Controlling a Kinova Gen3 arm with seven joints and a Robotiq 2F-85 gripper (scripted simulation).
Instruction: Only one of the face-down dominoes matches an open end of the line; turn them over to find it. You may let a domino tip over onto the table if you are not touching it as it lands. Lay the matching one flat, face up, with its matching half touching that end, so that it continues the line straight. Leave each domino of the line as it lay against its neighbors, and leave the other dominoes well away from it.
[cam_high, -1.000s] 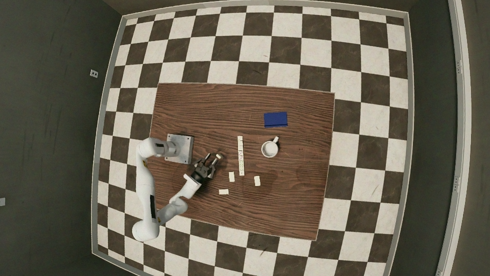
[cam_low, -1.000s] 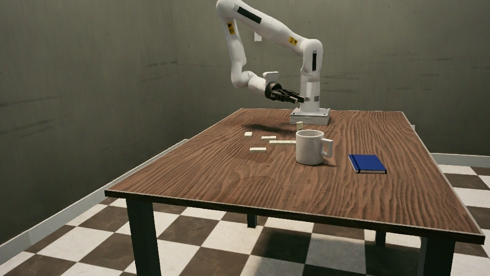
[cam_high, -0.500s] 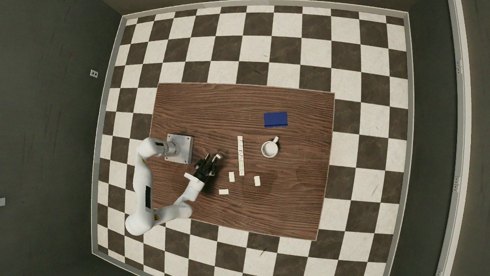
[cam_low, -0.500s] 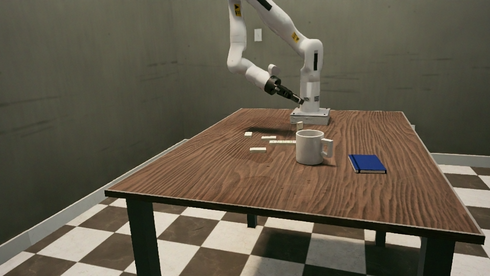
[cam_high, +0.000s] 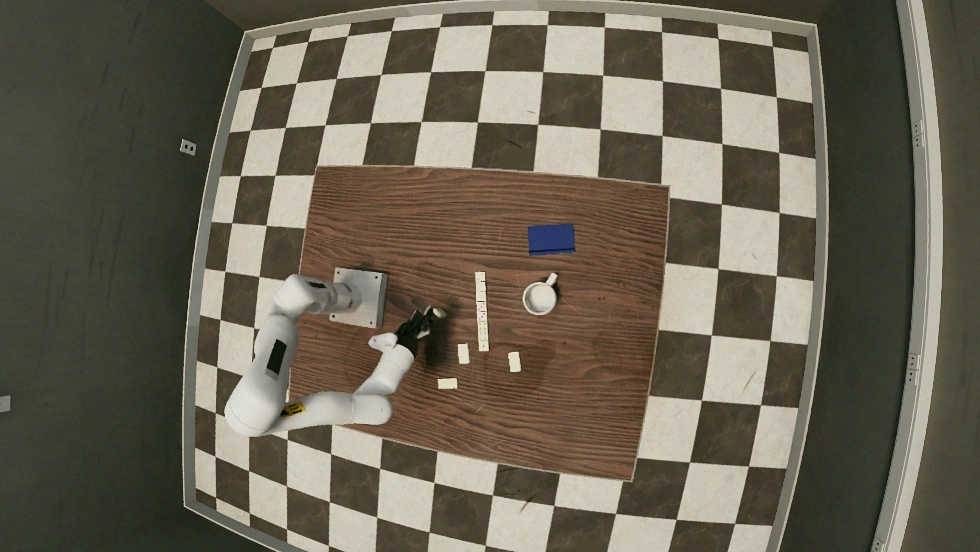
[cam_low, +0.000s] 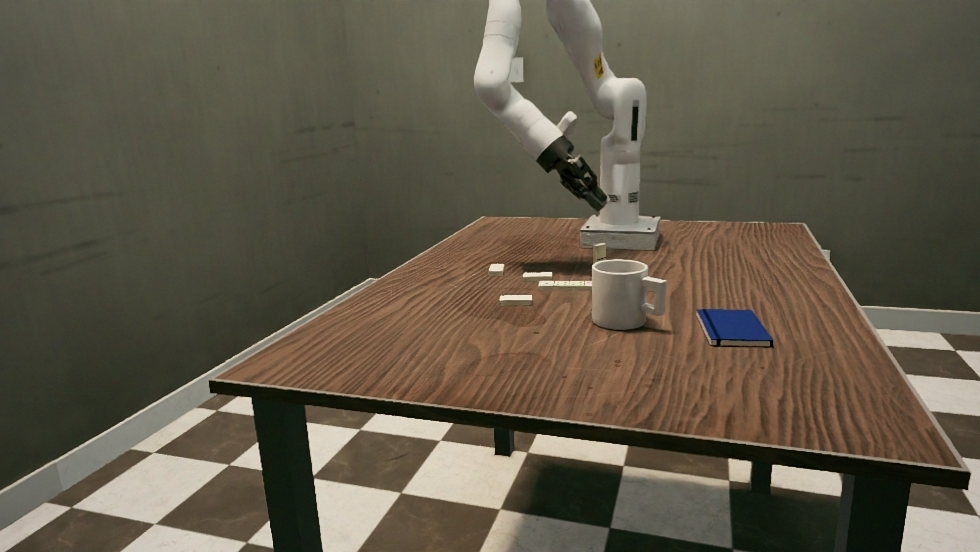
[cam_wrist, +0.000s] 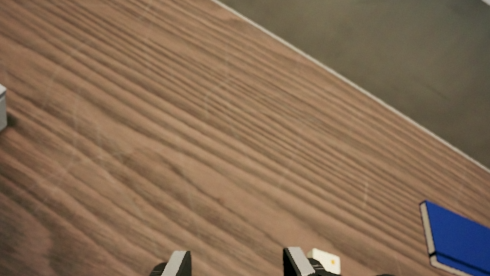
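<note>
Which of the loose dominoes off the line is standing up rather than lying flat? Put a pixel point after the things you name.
The upright domino (cam_high: 439, 313) (cam_low: 599, 252) (cam_wrist: 327, 261), nearest the gripper (cam_high: 434, 318) (cam_low: 601, 203) (cam_wrist: 237, 257); the other three lie flat on the table.

yellow warning label on white arm (cam_high: 322, 409) (cam_low: 498, 48), lettering too small to read

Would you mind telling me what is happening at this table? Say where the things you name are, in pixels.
The robot arm has its tool (cam_high: 432, 315) (cam_low: 598, 204) (cam_wrist: 237, 262), fingers partly open and holding nothing, near an upright domino (cam_high: 438, 313) (cam_low: 599, 251) (cam_wrist: 326, 261). Three others lie flat, apart from the line (cam_high: 482, 312) (cam_low: 565, 283). Nothing extends the line yet, so the matching domino apparently remains to be placed.
</note>
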